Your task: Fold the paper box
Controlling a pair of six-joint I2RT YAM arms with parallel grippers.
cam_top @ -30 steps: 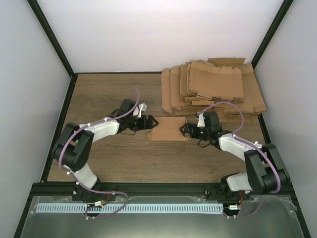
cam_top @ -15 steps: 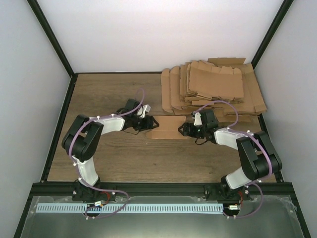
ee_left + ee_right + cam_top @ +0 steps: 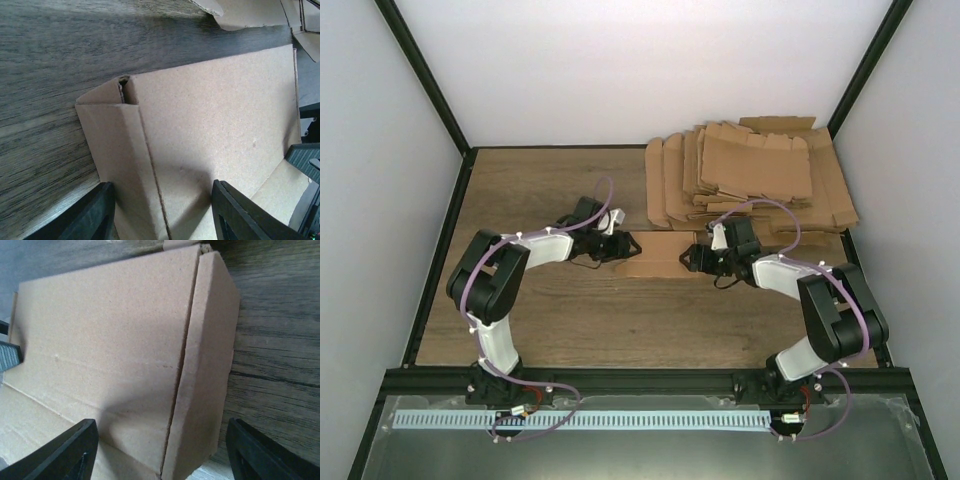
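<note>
Left tool (image 3: 628, 246), right tool (image 3: 692, 257) narrowed astride creased box (image 3: 660, 258).

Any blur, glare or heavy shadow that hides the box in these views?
Top external: even soft light, sharp, no glare, the paper box small in frame. Left wrist: cardboard grain crisp, a shadow pooled by the soft-edged left fingers. Right wrist: a dim band across the lower box, the right fingers blurred.
</note>
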